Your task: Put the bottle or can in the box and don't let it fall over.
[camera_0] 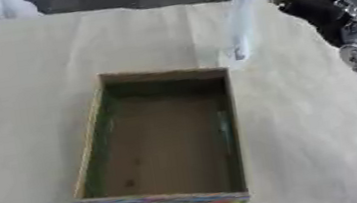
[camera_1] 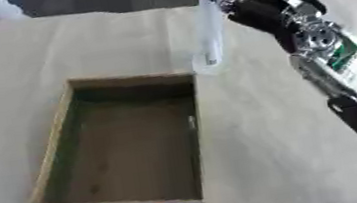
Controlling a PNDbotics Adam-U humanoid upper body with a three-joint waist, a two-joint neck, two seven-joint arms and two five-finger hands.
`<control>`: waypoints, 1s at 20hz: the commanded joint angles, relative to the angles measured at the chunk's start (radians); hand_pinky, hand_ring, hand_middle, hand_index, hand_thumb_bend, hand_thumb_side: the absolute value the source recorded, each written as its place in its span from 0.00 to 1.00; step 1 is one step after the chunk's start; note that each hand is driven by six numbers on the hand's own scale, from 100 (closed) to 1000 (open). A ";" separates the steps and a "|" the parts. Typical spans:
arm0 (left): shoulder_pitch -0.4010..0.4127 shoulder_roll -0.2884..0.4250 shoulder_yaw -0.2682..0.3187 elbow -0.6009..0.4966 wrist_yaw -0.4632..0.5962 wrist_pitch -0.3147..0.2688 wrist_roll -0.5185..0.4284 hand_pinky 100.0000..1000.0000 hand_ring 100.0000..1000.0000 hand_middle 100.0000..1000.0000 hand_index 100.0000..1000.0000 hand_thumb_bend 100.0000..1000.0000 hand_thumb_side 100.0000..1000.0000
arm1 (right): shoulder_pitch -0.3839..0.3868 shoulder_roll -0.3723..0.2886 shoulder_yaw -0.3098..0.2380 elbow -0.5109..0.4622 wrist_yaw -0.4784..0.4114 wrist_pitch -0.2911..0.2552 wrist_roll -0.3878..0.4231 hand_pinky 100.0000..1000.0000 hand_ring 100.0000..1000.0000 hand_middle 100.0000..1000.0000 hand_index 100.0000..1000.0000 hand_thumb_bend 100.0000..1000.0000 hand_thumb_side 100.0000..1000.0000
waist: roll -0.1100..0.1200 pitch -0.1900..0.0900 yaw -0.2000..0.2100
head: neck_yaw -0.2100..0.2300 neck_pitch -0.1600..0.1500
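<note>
Your right hand (camera_1: 242, 0) is closed around a clear bottle (camera_1: 209, 23), upright just behind the far right corner of the empty box (camera_1: 51, 142) on the bench (camera_0: 10, 73). It looks light, thin and slippery; hold its middle

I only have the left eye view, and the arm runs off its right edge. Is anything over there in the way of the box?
Observer: No. The right eye view shows the whole forearm, with white and green panels. It runs down to the lower right corner, well apart from the box.
Operator: My view leaves it unclear whether the hand meets the bottle. Does it?
Observer: In the right eye view the right hand lies against the right side of the bottle, near the picture's top edge. I cannot tell whether it is closed round it.
</note>
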 commanded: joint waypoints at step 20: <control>-0.018 0.015 -0.004 -0.020 0.000 -0.007 -0.012 1.00 0.75 0.81 0.71 0.61 0.39 | -0.031 -0.063 -0.018 0.018 -0.015 -0.015 -0.017 1.00 1.00 1.00 1.00 0.00 0.41 | -0.002 0.024 0.042 | -0.059 -0.105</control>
